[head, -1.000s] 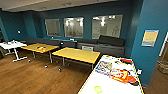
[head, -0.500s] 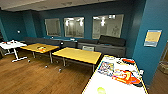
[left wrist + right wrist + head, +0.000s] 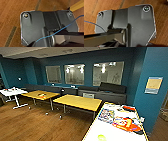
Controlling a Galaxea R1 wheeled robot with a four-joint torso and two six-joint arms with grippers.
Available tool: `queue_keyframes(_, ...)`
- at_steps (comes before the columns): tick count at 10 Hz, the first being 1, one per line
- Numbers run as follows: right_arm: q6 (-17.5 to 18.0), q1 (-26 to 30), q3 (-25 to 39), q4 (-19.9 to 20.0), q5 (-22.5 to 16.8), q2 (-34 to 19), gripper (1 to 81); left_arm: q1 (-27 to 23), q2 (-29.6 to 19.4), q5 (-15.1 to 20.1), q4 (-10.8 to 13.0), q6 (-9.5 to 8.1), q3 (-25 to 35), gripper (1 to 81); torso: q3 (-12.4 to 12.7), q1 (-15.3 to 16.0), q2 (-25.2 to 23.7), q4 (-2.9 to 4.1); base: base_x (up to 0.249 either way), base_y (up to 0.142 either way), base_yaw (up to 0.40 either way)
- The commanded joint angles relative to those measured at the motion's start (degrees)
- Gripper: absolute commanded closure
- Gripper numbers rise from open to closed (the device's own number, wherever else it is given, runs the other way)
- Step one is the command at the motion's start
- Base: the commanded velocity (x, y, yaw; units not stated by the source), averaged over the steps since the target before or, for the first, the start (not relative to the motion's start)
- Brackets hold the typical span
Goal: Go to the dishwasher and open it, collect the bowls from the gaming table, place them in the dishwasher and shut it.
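View had swung a bit vs 1 s ago, robot only driving past yellow table (image 3: 79,102), no dishwasher yet; end effector state: can't tell.

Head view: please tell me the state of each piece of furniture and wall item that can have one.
Near yellow rectangular table: top bare.
Far yellow rectangular table: small item lying on it.
White table with yellow edge: colourful printed sheets lying on it.
White small table: small items on it.
Dark long sofa: unoccupied.
Pale poster: hanging on teal wall.

Dark wrist plate (image 3: 33,28) with rounded corners, round fittings (image 3: 26,15) at them, thin blue cable (image 3: 65,26) across it
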Motion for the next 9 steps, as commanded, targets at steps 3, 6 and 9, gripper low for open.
queue_keyframes(3, -0.02, 3.18, -0.1, 0.19, -2.97, 0.04, 1.0, -3.34, -0.19, 2.25, 0.07, 0.25, -0.12, 1.0, 0.0, -0.02, -0.02, 0.0, 0.0, 0.0, 0.0)
queue_keyframes(6, -0.02, 3.26, -0.01, 0.28, -2.97, -0.05, 1.0, -3.52, -0.71, 2.07, 0.25, 0.25, -0.12, 1.0, 0.0, -0.02, -0.02, 0.0, 0.0, 0.0, 0.0)
queue_keyframes(9, -0.02, 3.09, -0.01, 0.28, -2.88, -0.05, 1.0, -3.34, -0.8, 1.9, 0.78, 0.25, -0.12, 1.0, 0.0, -0.02, -0.02, 0.0, 0.0, 0.0, -0.312)
